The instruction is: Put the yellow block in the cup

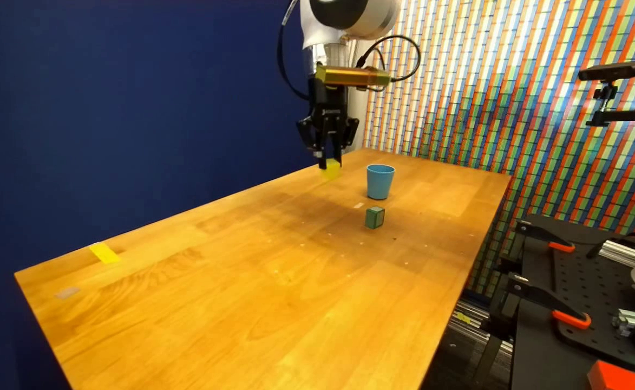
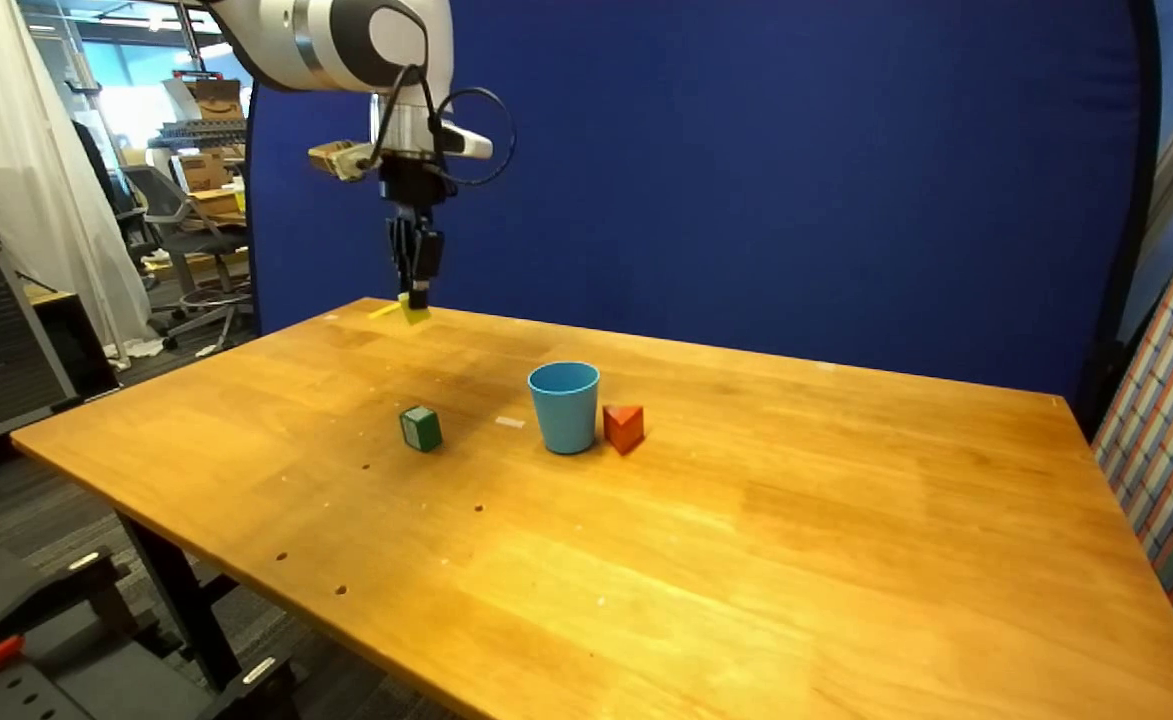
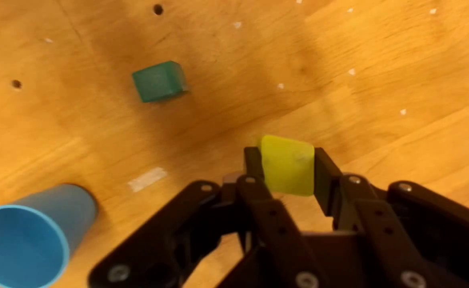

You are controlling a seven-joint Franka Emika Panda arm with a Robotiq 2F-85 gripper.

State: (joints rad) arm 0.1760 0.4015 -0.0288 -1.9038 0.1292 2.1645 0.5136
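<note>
Because it has to go in from above, the small bright yellow block (image 3: pixel 288 165) is pinched in the black two-fingered gripper (image 3: pixel 289 167), apparently held above the wooden table (image 2: pixel 846 560); the grasp across opposite sides should stop it twisting. The light blue tapered cup (image 2: pixel 566 420) stands upright, well apart from it, mouth up to receive a drop. Just beside the cup sits an orange-red triangular block (image 2: pixel 623 428), likely unneeded, as is the dark green block (image 2: pixel 421 428) nearby.

Arrangement at the table (image 2: pixel 846 520)
In an exterior view, the cup (image 2: pixel 567 418) stands between the loose block (image 2: pixel 421 429), at left, and the prism (image 2: pixel 624 428), just right; in the wrist view, the held block (image 3: pixel 288 166) sits between the jaws, right of the cup
</note>
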